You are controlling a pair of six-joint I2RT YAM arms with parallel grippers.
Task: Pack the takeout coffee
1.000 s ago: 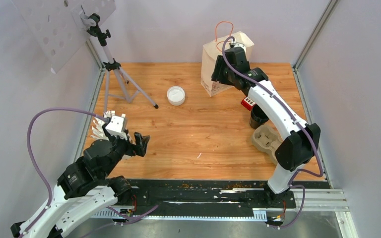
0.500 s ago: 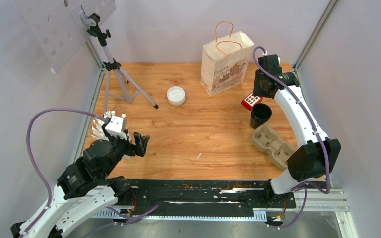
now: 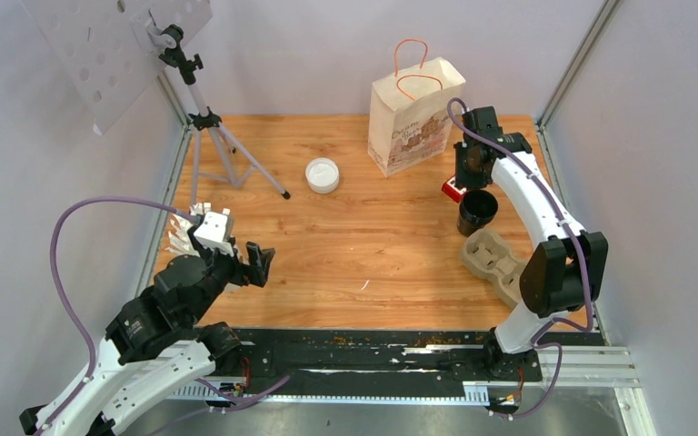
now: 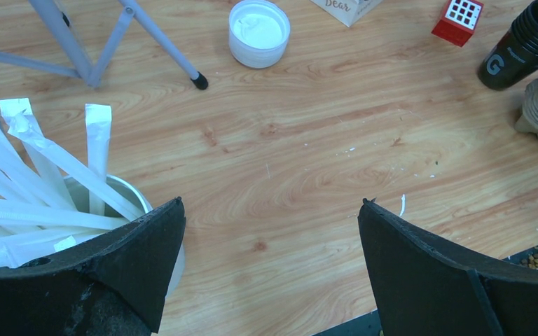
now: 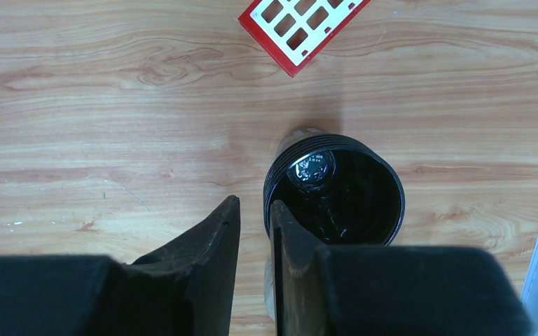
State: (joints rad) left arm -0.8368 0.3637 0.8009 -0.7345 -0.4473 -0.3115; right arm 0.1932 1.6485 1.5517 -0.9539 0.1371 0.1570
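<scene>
Black glossy plastic cups (image 3: 477,210), nested in 1 lidless stack, stand upright on the wooden tabletop (image 3: 363,236) near its right edge. They sit between a red block with a white grid face (image 5: 301,28) and a moulded brown pulp cup carrier (image 3: 495,259). A white letter G shows on the stack's side in my left wrist view.

My right gripper (image 5: 254,203) hangs over the stack's rim. Its 2 fingers are drawn almost together, with only a thin slit between them and nothing in it. 1 finger overlaps the rim's edge in my right wrist view, and I cannot tell whether it touches.

My left gripper (image 4: 272,203) hovers well above the table at the near left with its fingers spread wide and nothing between them. It is just beside a pale cup of white paper-wrapped straws (image 4: 35,182).

A tan paper carrier bag with orange loop handles (image 3: 413,123) stands upright at the back. To its left is a white round tub (image 3: 322,174), and further left a grey tripod (image 3: 214,136).
</scene>
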